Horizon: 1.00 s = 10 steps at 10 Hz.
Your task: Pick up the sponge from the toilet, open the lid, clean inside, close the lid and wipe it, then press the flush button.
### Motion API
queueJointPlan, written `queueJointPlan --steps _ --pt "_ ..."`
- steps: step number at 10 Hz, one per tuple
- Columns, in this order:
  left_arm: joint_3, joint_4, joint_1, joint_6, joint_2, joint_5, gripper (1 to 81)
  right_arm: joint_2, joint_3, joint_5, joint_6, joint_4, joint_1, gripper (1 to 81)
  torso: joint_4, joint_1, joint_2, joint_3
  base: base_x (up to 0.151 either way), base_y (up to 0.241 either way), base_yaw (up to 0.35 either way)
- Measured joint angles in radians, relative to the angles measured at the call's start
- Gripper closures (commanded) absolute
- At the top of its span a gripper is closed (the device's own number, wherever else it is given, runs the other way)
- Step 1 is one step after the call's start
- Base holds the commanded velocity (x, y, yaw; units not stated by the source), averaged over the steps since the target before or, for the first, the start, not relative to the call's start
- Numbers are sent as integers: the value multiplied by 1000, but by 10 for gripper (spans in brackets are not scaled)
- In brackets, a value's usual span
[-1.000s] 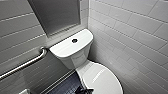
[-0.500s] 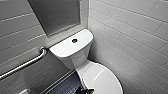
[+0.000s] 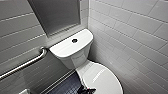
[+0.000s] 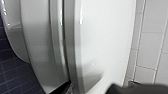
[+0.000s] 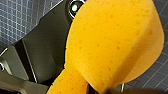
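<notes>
One orange sponge (image 5: pixel 112 45) sits pinched in the right claw (image 5: pixel 91 88).

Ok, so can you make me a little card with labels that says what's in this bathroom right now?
toilet: white and shiny, in the corner
lid: down, shut
flush button: small, dark and round, in the middle of the tank top
sponge: orange, pinched in the right gripper, over the floor
grab bar: metal, on the wall to the left of the toilet in the head view
floor: dark small tiles
wall: white tiles
</notes>
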Motion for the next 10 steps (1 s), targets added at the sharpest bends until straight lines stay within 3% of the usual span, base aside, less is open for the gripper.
queueJointPlan --steps 5,10 --pt "-73 3 0 -19 41 19 10 0 -1 0 0 0 0 811 0 0 -1 0 0 0 0" --pt "-144 32 16 -22 113 -10 10 0 -4 1 2 0 11 811 1 -1 -2 1 0 0 0"
